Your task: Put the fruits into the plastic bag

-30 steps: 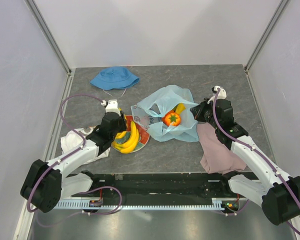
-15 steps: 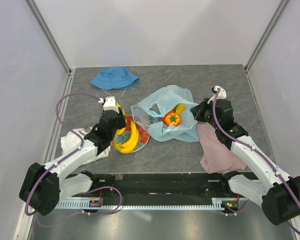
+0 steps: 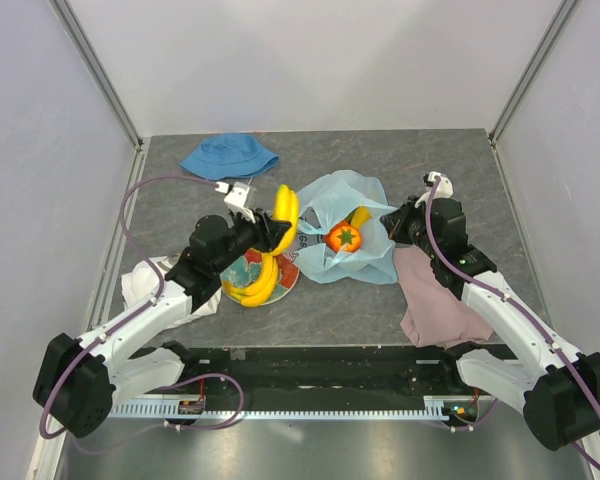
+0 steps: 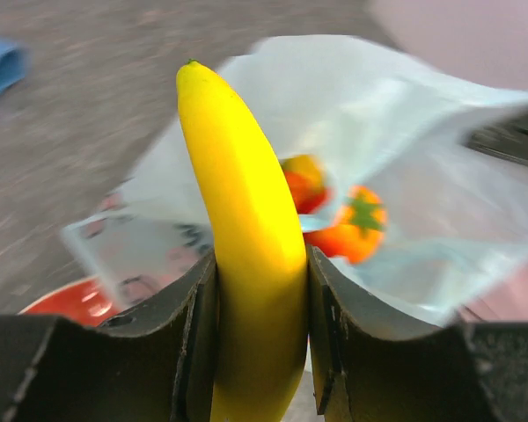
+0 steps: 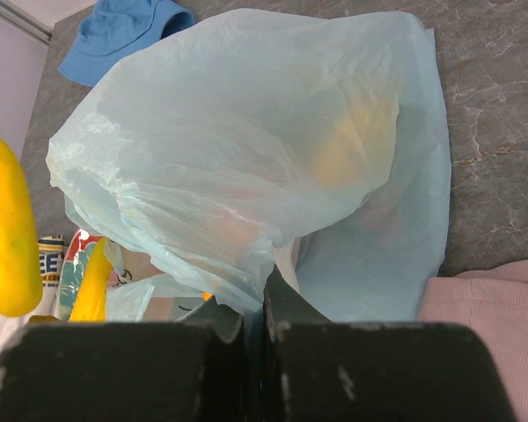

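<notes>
Now | left pincer [image 4: 260,294] clamps banana [image 4: 243,202] between its jaws, tip protruding | right pincer [image 5: 254,309] pinches plastic bag [image 5: 246,149] edge

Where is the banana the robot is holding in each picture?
Top external: banana just left of centre, at the bag's left side.
Left wrist: banana upright in the middle.
Right wrist: banana at the far left edge.
Shared landmark: the light-blue plastic bag, seen in all three.

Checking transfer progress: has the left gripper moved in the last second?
Yes. The left gripper, shut on a banana, has swung from over the plate rightward toward the plastic bag.
</notes>
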Robot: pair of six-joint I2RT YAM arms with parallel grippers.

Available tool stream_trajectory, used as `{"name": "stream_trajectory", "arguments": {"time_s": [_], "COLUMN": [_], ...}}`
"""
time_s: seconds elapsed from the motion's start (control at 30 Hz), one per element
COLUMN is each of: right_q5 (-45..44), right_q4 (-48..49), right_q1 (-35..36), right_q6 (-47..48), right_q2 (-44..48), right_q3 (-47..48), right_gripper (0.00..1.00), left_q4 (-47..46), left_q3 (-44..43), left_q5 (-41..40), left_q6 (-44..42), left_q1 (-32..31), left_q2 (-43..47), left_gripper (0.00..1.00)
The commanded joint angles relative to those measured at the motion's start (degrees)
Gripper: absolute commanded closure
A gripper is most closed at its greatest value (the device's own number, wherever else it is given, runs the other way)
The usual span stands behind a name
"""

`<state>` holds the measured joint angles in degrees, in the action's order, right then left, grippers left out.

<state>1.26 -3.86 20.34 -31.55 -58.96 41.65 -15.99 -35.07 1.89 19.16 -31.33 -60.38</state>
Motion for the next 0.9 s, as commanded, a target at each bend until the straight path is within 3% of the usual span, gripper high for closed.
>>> {"name": "stream_trajectory", "arguments": {"time_s": [0.0,0.1,0.23,0.57,0.87], "right_q5": [-0.11,-0.03,0.15,-0.11,-0.12], "right_q4": [1.75,1.84,2.01,1.84,1.57], "right_q1": [-0.12,-0.12,-0.21,-0.12,-0.12], "right_q6": [-0.18,-0.27,-0.27,-0.09,0.26], "right_q2": [0.16,-0.01,0.16,0.77,1.21], "right_q3": [0.36,0.45,0.01,-0.16,0.36], "right_gripper": [1.0,1.0,1.0,1.0,1.0], "left_q4": [-10.89,-10.99,-10.64,-4.06,6.57], "left_q3": [-2.37,-5.09,-9.04,-18.27,-25.92], "left_q5": [22.48,32.43,38.63,28.43,25.09], "left_q6": [-6.58,-4.93,-4.12,-16.6,-22.49], "left_q1": [-2.68,-2.77,-4.17,-12.17,-12.35], "left_q2": [-0.17,-3.33,-7.29,-18.36,-27.85], "left_gripper": [0.9,0.91,0.91,0.91,0.91]}}
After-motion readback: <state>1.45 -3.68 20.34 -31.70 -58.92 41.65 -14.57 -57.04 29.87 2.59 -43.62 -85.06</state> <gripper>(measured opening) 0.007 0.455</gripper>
